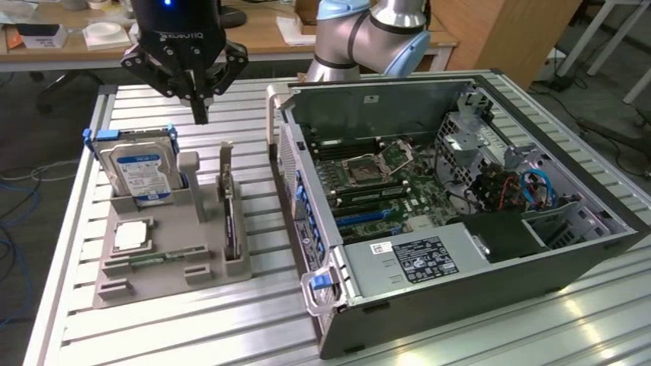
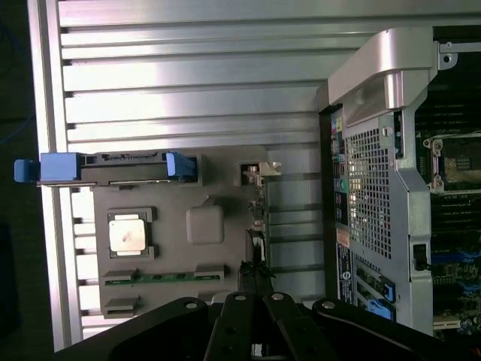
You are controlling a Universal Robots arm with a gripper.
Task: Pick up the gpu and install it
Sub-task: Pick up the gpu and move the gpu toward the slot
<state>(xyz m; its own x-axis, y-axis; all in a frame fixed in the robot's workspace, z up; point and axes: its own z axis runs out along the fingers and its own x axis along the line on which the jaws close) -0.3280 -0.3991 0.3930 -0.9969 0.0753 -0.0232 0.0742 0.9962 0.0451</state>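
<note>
The gpu stands edge-on in a slot along the side of the grey holder tray nearest the computer case, its pale bracket end toward the back. In the wrist view the gpu is a thin dark blade. My black gripper hangs high above the tray, by the gpu, fingers shut with nothing in them. In the wrist view the gripper lines up with one end of the gpu, still apart from it. The open computer case lies at the exterior view's right, motherboard slots exposed.
The tray also holds an upright silver hard drive with blue handles, a processor chip and a green memory stick. The case wall stands close beside the gpu. Desks and cables lie beyond the slatted table.
</note>
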